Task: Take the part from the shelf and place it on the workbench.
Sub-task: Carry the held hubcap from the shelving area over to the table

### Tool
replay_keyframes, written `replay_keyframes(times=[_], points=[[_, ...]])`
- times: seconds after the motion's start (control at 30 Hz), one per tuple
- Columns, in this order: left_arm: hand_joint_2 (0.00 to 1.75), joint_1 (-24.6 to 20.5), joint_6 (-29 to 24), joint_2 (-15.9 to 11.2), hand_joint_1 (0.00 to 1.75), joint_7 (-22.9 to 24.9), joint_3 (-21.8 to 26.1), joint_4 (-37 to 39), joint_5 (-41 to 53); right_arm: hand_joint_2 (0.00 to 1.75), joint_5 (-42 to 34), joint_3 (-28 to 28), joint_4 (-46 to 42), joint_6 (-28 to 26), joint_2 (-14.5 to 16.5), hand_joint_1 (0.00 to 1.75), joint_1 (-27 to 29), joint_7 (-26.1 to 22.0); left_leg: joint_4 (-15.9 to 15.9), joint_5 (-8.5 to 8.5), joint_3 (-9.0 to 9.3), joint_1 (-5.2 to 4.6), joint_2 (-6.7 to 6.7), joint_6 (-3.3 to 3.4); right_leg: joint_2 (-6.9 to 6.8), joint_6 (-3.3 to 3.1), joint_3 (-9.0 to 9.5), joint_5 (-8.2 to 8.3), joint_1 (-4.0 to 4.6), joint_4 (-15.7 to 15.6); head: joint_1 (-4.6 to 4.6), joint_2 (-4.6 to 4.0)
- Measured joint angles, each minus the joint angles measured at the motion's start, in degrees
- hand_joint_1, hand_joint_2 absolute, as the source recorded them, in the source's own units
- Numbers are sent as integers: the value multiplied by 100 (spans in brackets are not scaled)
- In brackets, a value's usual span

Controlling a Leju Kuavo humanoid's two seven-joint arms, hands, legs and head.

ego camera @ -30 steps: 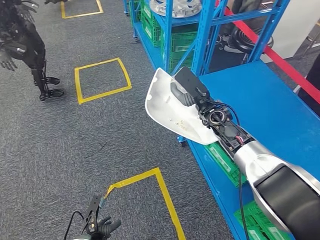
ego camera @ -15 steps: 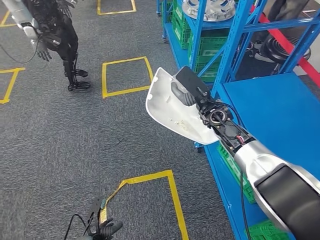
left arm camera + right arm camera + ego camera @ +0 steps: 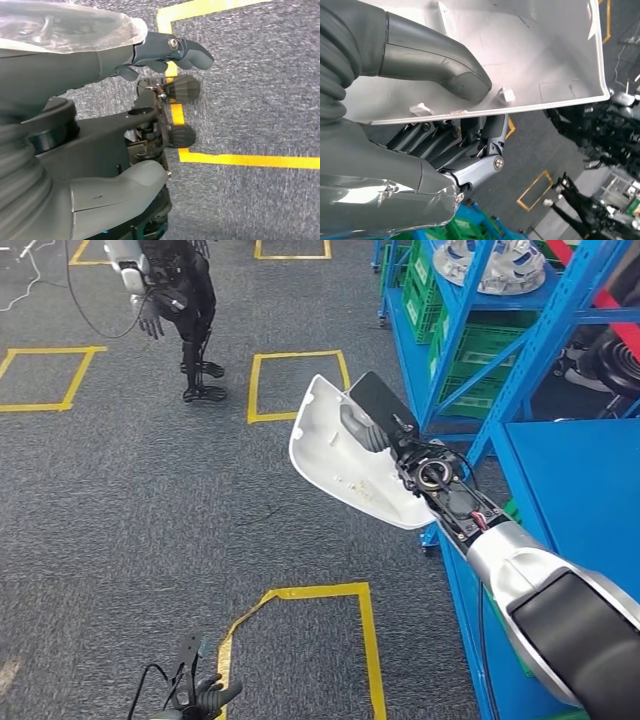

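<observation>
The white part (image 3: 343, 465) is being carried in the air over the grey carpet, just beside the blue shelf (image 3: 483, 360). The right hand (image 3: 377, 430) is gripping it, thumb (image 3: 444, 62) pressing on the inner face and fingers (image 3: 471, 155) curling beneath the edge; the silver arm is extending forward. The left hand (image 3: 166, 90) is hanging low over yellow floor tape (image 3: 241, 160), holding nothing, fingers apart.
</observation>
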State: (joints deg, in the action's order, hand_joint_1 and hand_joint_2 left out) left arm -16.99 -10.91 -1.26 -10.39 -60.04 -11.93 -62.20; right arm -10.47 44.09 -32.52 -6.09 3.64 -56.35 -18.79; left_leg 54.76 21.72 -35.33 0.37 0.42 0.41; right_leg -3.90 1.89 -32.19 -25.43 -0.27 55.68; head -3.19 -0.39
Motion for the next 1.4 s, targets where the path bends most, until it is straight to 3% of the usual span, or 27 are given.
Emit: replay_keyframes(times=[0.07,0.13,0.17,0.2,0.27,0.33,0.4,0.47,0.53,0.6,0.67,0.7,0.73,0.8,0.87,0.9,0.97,1.0,1.07,1.13,1.17,1.2,1.23,1.33,1.4], points=[[175,3,15,-4,0,0,0,0,10,175,-16,-2,2,-3,1,175,4,-7,-16,-7,21,11,-81,50,223,36,-256,-329,-20,589,2,0],[175,5,5,-7,0,-1,0,0,18,175,-45,-3,8,-4,-1,175,29,-19,-14,-4,26,-3,-181,79,349,38,-666,-673,-19,1434,2,0],[175,11,-9,-9,0,-1,0,0,19,175,-60,-3,11,-3,-1,175,47,-26,-11,-3,29,-10,-238,84,368,29,-799,-717,-17,1674,2,0],[175,19,-27,-14,0,-1,0,0,17,175,-70,-3,13,-2,-1,175,62,-33,-7,-2,33,-15,-305,85,380,11,-835,-650,-16,1702,2,0],[175,28,-63,-27,0,-11,0,0,-9,175,-86,-4,13,2,0,175,63,-41,3,0,46,-17,-445,83,461,-49,-582,-227,-8,1073,2,0],[175,31,-87,-29,0,-40,0,0,-51,175,-98,-10,13,6,-9,175,39,-46,16,1,39,-19,-573,67,668,-114,-229,122,-8,271,2,0],[175,46,-94,-25,0,-65,0,0,-75,175,-103,-15,13,15,-19,175,29,-43,13,-14,6,3,-675,21,766,-133,-88,178,2,-46,3,0],[175,79,-97,-31,0,-73,0,0,-91,175,-104,-15,7,22,-19,175,29,-31,-1,-25,-13,28,-726,-44,673,-142,-46,193,1,-121,5,0],[175,100,-101,-46,0,-79,1,0,-107,175,-107,-15,-3,22,-19,175,23,-19,214,126,-112,10,-518,-101,565,-179,16,237,-22,-213,-3,0],[175,101,-103,-56,0,-85,2,0,-114,175,-113,-16,-4,21,-20,175,26,-14,890,470,-428,1,-227,-150,452,-206,42,258,-24,-253,-16,0],[175,109,-103,-62,0,-86,2,0,-112,175,-123,-16,5,20,-21,175,48,-19,1563,697,-756,28,-134,-200,327,-213,38,252,-18,-250,-20,0],[175,115,-103,-68,0,-86,2,0,-109,175,-129,-16,12,19,-21,175,61,-24,1643,672,-798,44,-115,-222,266,-209,37,247,-19,-247,-20,0],[175,118,-103,-77,0,-86,3,0,-104,175,-133,-16,20,17,-21,175,70,-30,1482,551,-718,60,-90,-240,210,-200,36,238,-23,-240,-20,0],[175,112,-102,-96,0,-86,4,0,-95,175,-139,-19,31,15,-21,175,75,-42,693,214,-306,73,75,-259,114,-158,34,207,-24,-207,-20,0],[175,96,-93,-104,0,-86,5,0,-85,175,-146,-25,38,13,-36,175,74,-63,111,44,-6,51,201,-207,40,-100,19,169,2,-164,-12,0],[175,90,-82,-105,0,-85,6,0,-82,175,-151,-27,40,11,-43,175,78,-83,24,44,30,34,207,-166,3,-73,16,155,19,-151,-5,0],[175,88,-52,-108,0,-85,7,0,-80,175,-167,-30,45,8,-53,175,90,-128,23,34,19,24,93,-73,-64,-20,21,130,17,-140,6,0],[175,87,-42,-108,0,-84,7,0,-74,175,-182,-35,48,5,-57,175,96,-149,12,26,22,25,50,-38,-39,9,6,75,4,-85,7,0],[175,74,-34,-107,0,-85,7,0,-48,175,-225,-63,58,5,-81,175,105,-193,-10,8,34,36,-27,29,134,55,-179,-208,-23,361,8,0],[175,59,-39,-107,0,-87,7,0,-28,175,-268,-90,77,34,-108,175,137,-234,-10,6,34,31,-111,64,315,71,-558,-603,-28,1207,7,0],[175,57,-56,-106,0,-88,7,0,-36,175,-286,-95,89,55,-117,175,166,-248,-7,6,35,25,-168,70,352,69,-725,-716,-26,1555,6,0],[175,63,-79,-107,0,-92,7,0,-52,175,-302,-97,101,81,-121,175,197,-261,-3,6,36,20,-232,73,372,58,-802,-712,-25,1694,6,0],[175,72,-104,-110,0,-97,7,0,-71,175,-316,-99,112,101,-125,175,220,-273,5,6,38,17,-302,73,388,37,-764,-592,-25,1585,7,0],[175,97,-148,-126,0,-115,7,0,-101,175,-335,-110,126,127,-138,175,232,-304,25,5,32,15,-498,59,606,-49,-239,11,-28,393,8,0],[175,111,-153,-133,0,-121,8,0,-103,175,-341,-117,136,134,-151,175,234,-308,23,-13,3,27,-603,13,740,-72,-47,130,-22,-40,8,0]])
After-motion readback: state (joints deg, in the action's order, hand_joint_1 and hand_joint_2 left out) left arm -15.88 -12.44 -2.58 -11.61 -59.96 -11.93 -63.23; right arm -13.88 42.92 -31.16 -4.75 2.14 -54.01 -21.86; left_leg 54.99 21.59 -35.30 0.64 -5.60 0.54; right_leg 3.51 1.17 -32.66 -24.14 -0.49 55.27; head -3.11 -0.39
